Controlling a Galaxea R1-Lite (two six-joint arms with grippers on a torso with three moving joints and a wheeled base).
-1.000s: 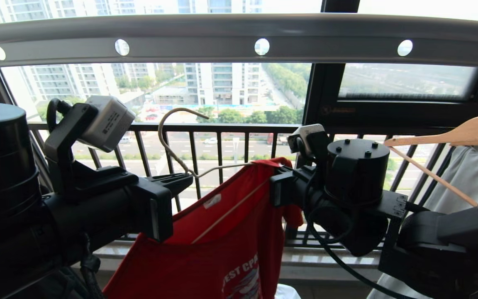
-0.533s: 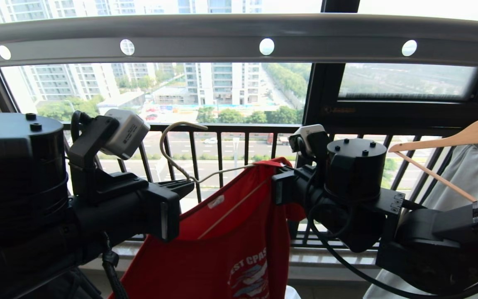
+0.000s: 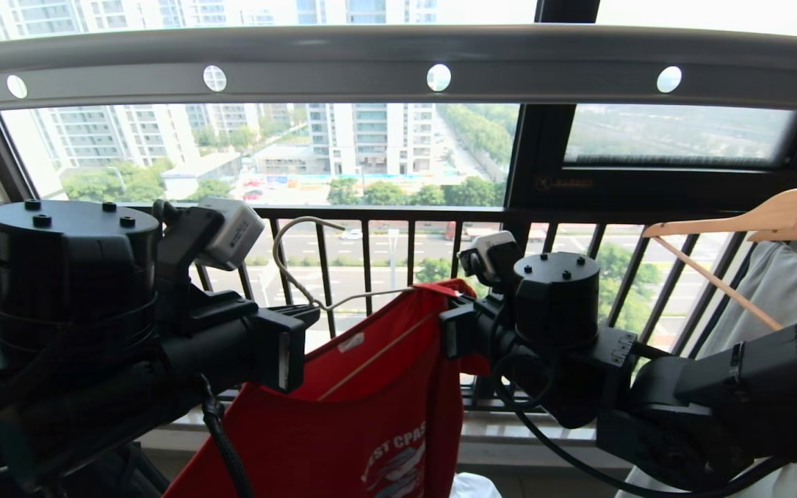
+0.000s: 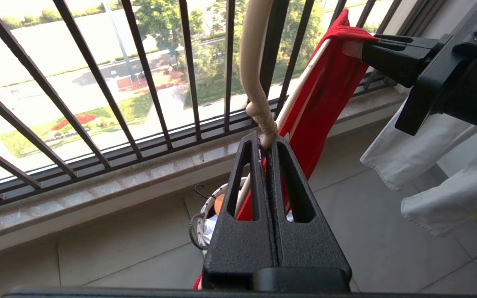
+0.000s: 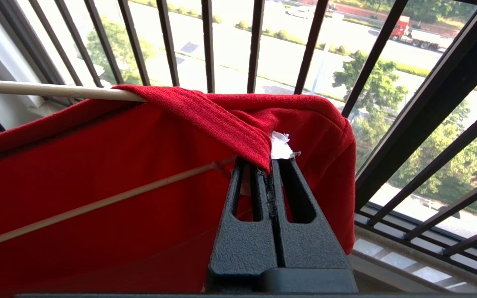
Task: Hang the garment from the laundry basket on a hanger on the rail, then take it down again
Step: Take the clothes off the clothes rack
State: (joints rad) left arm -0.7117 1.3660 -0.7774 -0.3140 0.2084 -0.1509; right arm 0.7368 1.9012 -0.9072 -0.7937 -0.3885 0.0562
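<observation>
- Left gripper (image 4: 266,142) is pinched tight on the twisted neck of the hanger (image 3: 301,277), just under the long hook, which curls up above its fingertips.
- From that grip the cream wire runs across toward the right gripper (image 5: 268,163), and the garment (image 3: 378,401) is draped over that arm of the hanger.
- Right gripper has its jaws pressed together on the red collar band and shoulder fold at the hanger's far end; a scrap of the white label (image 5: 280,148) pokes out right at its fingertips.
- The red shirt hangs down below and between the two grippers, white lettering and the blue-white graphic showing low on the cloth, neck label facing the head camera.
- The hook is free in the air, well below the rail (image 3: 398,66), which spans overhead above both grippers with its row of round holes.
- Straight below the left gripper, down on the tiled floor, a sliver of the laundry basket (image 4: 199,231) peeks out beside the shirt's hem.
- Beyond the right arm, a wooden hanger (image 3: 779,221) carries a pale garment (image 3: 779,297).
- Black window railing (image 3: 398,211) stands just beyond both grippers.
</observation>
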